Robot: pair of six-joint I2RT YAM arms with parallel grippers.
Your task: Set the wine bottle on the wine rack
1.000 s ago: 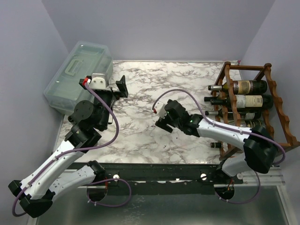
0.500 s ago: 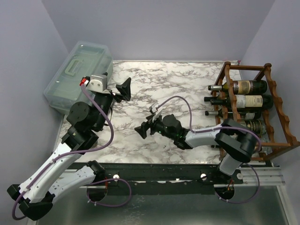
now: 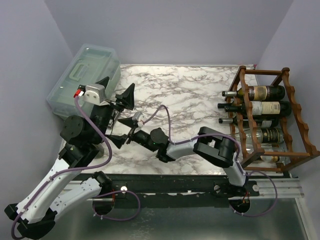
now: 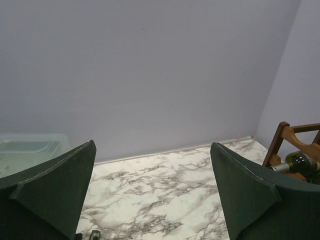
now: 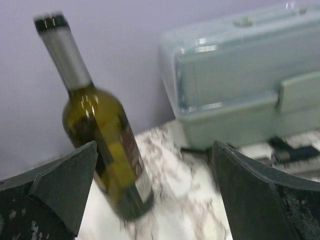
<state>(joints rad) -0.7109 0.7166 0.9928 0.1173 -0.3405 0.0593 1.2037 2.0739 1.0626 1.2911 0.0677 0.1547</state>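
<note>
The wine bottle (image 5: 107, 145) is green glass with a dark label and a grey capsule. It stands upright on the marble table, ahead of my right gripper (image 5: 155, 200) and in line with its left finger. That gripper is open and empty; in the top view (image 3: 122, 134) it reaches far to the left, under the left arm, which hides the bottle there. My left gripper (image 3: 116, 90) is open and empty, raised above the table's left side. The reddish-brown wine rack (image 3: 287, 112) stands at the right edge and holds several bottles; it also shows in the left wrist view (image 4: 292, 140).
A translucent plastic lidded box (image 3: 82, 80) sits at the back left, just behind the bottle in the right wrist view (image 5: 240, 75). The right arm's purple cable (image 3: 165, 112) loops over the marble tabletop (image 3: 190, 95).
My right arm has swung from the table's middle far to the left, gripper open. My left arm has barely moved, and its jaws have stayed wide open.
</note>
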